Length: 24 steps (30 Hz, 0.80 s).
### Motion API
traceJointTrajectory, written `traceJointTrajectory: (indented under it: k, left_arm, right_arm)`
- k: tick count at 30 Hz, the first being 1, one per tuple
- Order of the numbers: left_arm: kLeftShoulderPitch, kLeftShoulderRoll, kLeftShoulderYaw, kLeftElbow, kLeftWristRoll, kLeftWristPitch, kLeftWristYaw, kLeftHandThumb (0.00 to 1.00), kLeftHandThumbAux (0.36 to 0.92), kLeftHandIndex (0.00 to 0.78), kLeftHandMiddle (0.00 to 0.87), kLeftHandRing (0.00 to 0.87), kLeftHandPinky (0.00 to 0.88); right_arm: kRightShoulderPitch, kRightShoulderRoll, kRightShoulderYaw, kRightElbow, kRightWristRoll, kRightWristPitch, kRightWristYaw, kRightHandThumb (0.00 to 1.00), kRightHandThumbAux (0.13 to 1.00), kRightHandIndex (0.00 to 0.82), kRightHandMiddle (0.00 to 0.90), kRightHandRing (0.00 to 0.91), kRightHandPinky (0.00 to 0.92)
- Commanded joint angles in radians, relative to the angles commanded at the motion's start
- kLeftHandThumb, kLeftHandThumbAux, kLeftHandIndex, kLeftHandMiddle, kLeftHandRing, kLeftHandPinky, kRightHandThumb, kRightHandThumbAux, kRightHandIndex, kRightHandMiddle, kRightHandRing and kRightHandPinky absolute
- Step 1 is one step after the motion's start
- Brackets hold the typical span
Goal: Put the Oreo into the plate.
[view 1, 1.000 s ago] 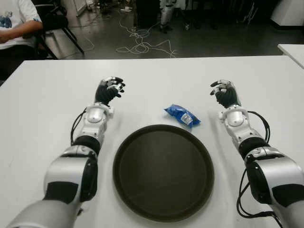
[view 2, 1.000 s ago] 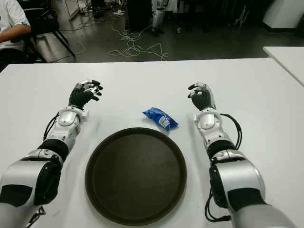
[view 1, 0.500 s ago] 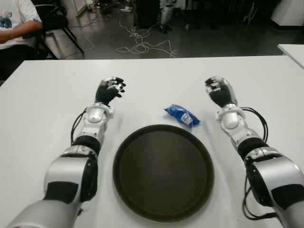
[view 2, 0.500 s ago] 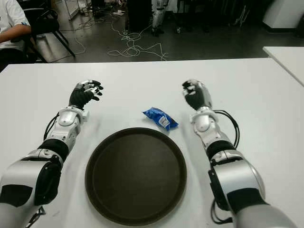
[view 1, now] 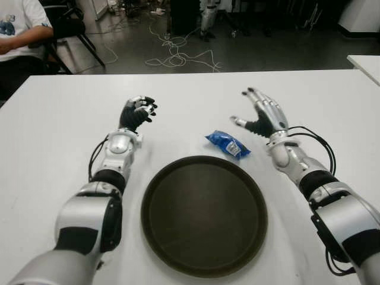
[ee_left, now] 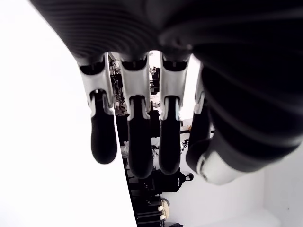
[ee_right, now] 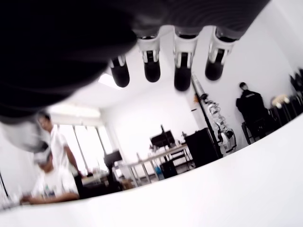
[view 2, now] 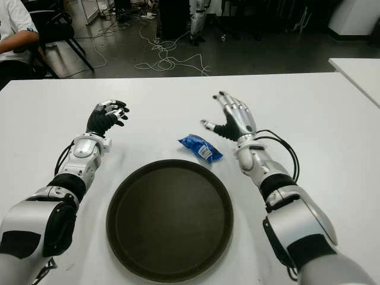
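The Oreo is a small blue packet [view 1: 228,144] lying on the white table [view 1: 53,136], just beyond the far right rim of the dark round plate [view 1: 202,219]. My right hand [view 1: 262,114] hovers a little right of and behind the packet, apart from it, open with its fingers [ee_right: 182,71] spread and nothing in them. My left hand [view 1: 136,113] shows left of the plate's far edge, its fingers [ee_left: 135,142] curled and holding nothing. The plate has nothing on it.
A seated person [view 1: 18,29] is at the table's far left corner. Cables [view 1: 178,56] trail over the floor beyond the far edge. Another white table [view 1: 365,62] stands at the right.
My right hand has gone from curled to spread open and shifted left toward the blue packet. The left hand, packet and plate have stayed put.
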Motion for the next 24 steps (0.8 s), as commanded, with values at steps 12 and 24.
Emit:
traceJointTrajectory:
  k: [12,24]
  left_arm:
    - [0.003,-0.001,0.024,0.0,-0.027,-0.002,-0.048,0.702,0.713,0.41,0.462,0.487,0.521]
    - [0.005,0.001,0.02,0.0,-0.022,-0.012,-0.048,0.701,0.711,0.41,0.454,0.49,0.525]
  right_arm:
    - [0.036,0.007,0.028,-0.102,-0.004,0.024,0.006,0.019,0.295,0.0,0.0,0.0,0.017]
    - [0.045,0.013,0.055,-0.088,0.001,-0.052,0.09,0.0,0.35,0.0,0.0,0.0,0.091]
